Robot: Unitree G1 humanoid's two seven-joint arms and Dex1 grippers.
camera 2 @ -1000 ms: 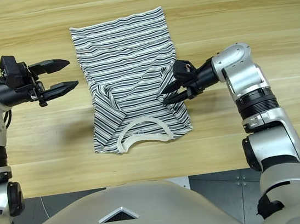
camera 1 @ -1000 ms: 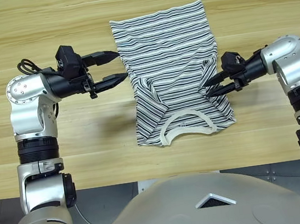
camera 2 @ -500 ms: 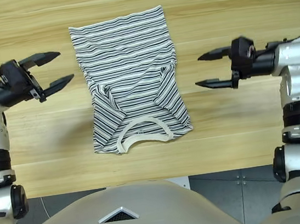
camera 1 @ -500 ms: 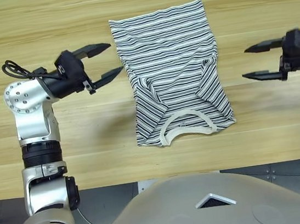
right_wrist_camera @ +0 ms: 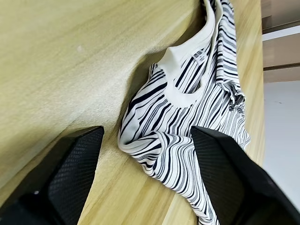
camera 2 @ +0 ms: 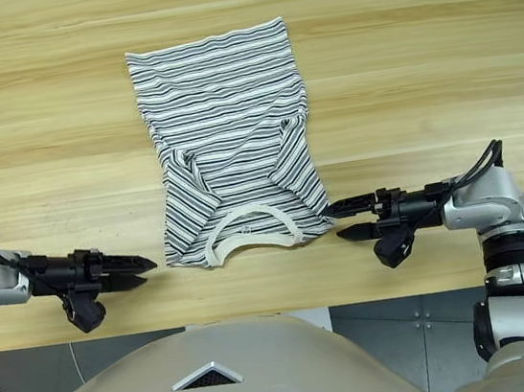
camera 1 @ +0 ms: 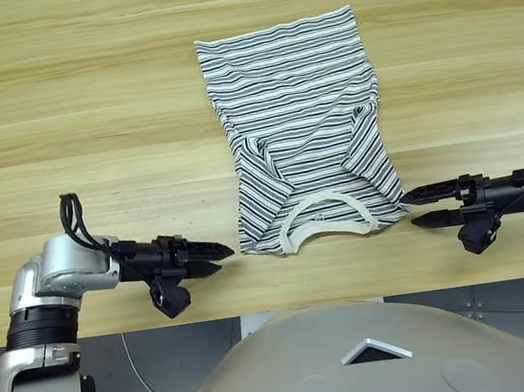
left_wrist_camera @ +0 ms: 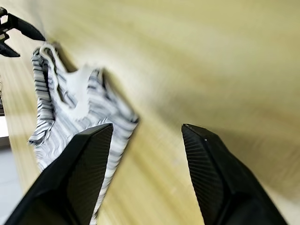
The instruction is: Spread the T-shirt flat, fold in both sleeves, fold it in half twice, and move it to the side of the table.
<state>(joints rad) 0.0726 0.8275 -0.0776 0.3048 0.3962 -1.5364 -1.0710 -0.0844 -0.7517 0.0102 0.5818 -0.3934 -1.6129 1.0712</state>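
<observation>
On the table (camera 1: 86, 103) lies the T-shirt (camera 1: 306, 123), sleeves folded in.

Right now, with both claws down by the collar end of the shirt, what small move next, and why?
Probably ease the left claw and right claw inward and shut them on the near corners. The T-shirt lies with both sleeves folded in, so the first half fold looks due. Both claws are open, each pointing at a collar-end corner, gripping nothing.

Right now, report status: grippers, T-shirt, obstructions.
Left gripper open, by near left corner of T-shirt. Right gripper open, by near right corner. Sleeves folded in, not halved. Nothing in the way.
</observation>
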